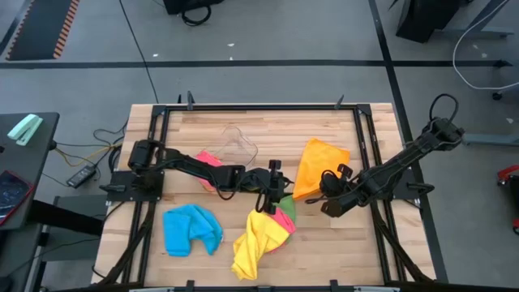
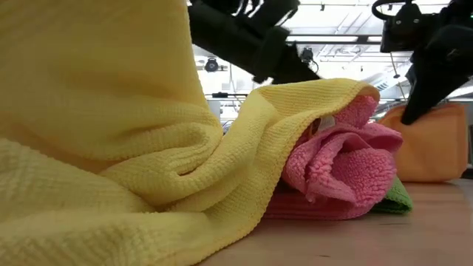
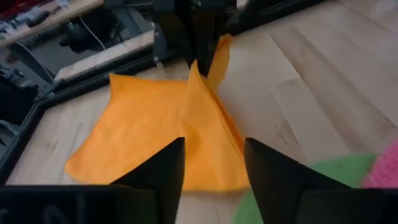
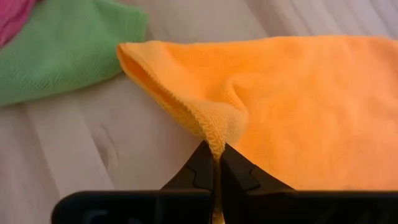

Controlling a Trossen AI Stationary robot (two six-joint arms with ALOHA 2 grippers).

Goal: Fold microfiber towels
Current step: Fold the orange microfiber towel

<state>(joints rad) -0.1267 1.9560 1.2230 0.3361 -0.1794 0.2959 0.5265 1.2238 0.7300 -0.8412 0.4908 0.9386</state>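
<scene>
The orange towel (image 1: 320,162) lies right of centre, and my right gripper (image 1: 326,195) is shut on it at its near side. My left gripper (image 3: 214,163) stands open just short of the orange towel (image 3: 143,134) and points at it with nothing between its fingers. The yellow towel (image 1: 258,239) lies crumpled near the front edge. It partly covers a pink towel (image 2: 344,166), which lies on a green towel (image 2: 395,198). The blue towel (image 1: 191,229) lies bunched at the front left. Another pink towel (image 1: 211,161) shows under my left arm. My right gripper pinches a folded bit of the orange towel's hemmed edge (image 4: 214,138) between its two fingertips. The fingers come from above, slanting down. That bit is lifted well up, while much of the towel hangs from it down to the table.
A clear plastic tub (image 1: 235,146) stands at the back centre, behind my left arm. A black frame (image 1: 259,107) runs round the wooden table top. Bare wood shows at the front right (image 1: 349,251).
</scene>
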